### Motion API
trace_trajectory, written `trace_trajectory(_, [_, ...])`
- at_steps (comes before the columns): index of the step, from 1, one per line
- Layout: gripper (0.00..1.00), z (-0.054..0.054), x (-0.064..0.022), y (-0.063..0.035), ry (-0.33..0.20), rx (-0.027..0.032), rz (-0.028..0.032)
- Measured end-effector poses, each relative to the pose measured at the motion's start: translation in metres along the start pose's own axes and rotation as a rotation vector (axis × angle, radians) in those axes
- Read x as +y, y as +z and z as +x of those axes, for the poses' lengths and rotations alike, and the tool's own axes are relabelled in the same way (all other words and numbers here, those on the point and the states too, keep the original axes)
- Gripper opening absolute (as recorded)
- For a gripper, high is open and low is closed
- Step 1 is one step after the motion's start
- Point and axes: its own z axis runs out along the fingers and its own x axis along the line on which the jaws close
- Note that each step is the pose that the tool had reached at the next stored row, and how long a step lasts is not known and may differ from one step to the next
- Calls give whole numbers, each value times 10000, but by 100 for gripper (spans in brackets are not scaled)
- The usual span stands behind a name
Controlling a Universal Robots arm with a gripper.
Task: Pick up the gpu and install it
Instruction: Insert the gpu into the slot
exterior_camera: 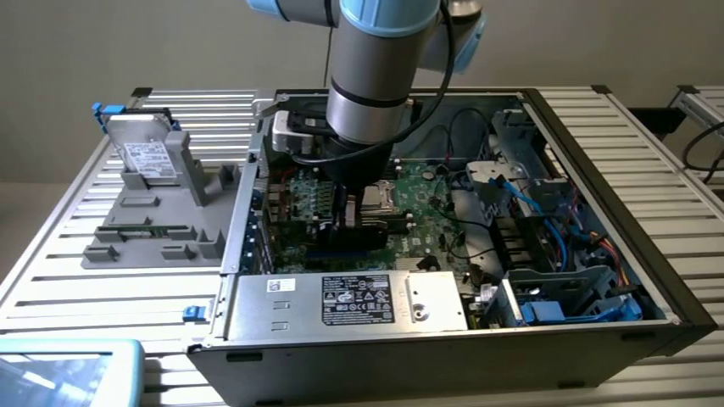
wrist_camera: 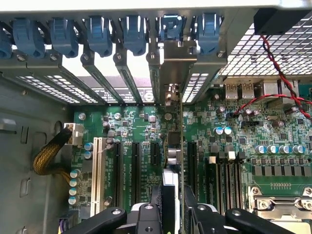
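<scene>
Wrist view | 1 hand [wrist_camera: 173, 197] clenched on 1 gpu [wrist_camera: 173, 141] | edge-on over 1 mobo [wrist_camera: 131, 122] | 1 white slot [wrist_camera: 96, 170] nearby

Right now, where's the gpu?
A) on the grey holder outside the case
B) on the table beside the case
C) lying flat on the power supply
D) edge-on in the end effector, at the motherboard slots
D: the gpu stands edge-on between the fingers of the end effector, at the expansion slots of the motherboard, with its metal bracket against the rear slot openings.
</scene>
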Motion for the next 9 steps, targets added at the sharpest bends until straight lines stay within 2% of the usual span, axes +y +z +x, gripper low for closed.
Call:
trace_trajectory(4, [29, 1, 0, -5, -18, 3, -62])
trace_trajectory(9, [29, 1, 0, -8, -48, 9, -77])
